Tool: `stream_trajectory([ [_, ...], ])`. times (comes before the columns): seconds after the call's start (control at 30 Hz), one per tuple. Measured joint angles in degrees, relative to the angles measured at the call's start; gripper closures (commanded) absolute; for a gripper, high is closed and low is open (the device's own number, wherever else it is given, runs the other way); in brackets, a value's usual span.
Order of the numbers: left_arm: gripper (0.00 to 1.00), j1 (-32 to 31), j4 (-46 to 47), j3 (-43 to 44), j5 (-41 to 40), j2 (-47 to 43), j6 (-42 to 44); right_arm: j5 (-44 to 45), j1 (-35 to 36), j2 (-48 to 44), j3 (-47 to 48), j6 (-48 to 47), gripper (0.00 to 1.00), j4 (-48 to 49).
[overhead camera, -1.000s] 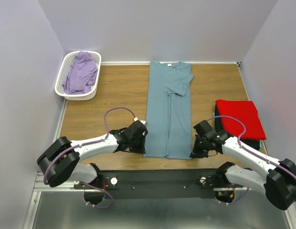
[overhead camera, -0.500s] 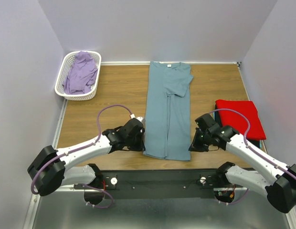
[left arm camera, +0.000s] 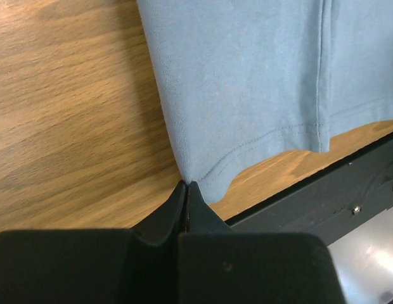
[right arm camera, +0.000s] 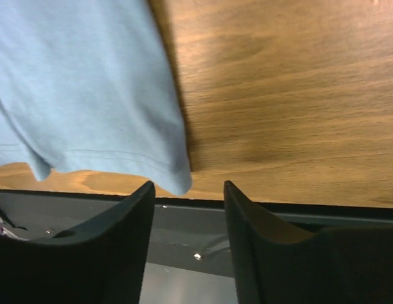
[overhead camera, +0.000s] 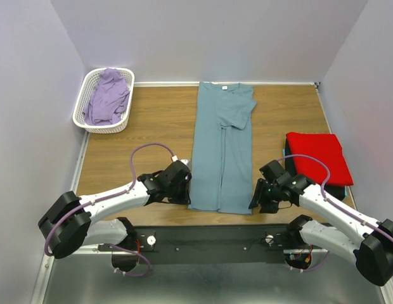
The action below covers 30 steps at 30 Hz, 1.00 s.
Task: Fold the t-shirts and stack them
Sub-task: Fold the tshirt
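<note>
Your top camera sits high behind the arm bases. It looks down and forward over the whole bench, with the near edge at the bottom of its view, far enough back to take in every edge. Your left wrist camera looks past the left claw, very close, at the near-left hem corner of the blue-grey t-shirt by the bench's near edge. Your right wrist camera, just as close, looks past the right claw at the near-right hem corner. All three views share that hem and the near edge.
</note>
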Motion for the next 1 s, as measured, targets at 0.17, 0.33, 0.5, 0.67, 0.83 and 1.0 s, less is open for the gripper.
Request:
stream_trajectory([
  [0.17, 1.00, 0.00, 1.31, -0.81, 0.24, 1.42, -0.17, -1.31, 0.00, -0.07, -2.51, 1.16, 0.44, 2.19],
  [0.33, 1.00, 0.00, 1.70, -1.29, 0.63, 1.57, -0.22, -2.49, 0.15, 0.31, -4.70, 2.56, 0.48, 6.47],
  [0.5, 1.00, 0.00, 2.21, -1.60, 0.85, 1.86, -0.22, -3.74, 0.35, 1.86, -6.16, 3.85, 0.63, 9.44],
  [0.67, 1.00, 0.00, 2.89, -2.60, 1.49, 1.86, -0.55, -4.33, 0.57, 1.95, -7.02, 4.35, 0.94, 10.82],
  [0.83, 1.00, -0.81, 3.37, -4.55, 2.40, 1.25, -2.10, -4.72, 1.66, 1.01, -6.97, 3.34, 1.00, 9.66],
  [1.0, 1.00, -2.86, 2.91, -5.57, 3.06, -1.60, -3.89, -4.85, 4.68, -0.59, -5.64, 3.30, 1.00, 7.15],
])
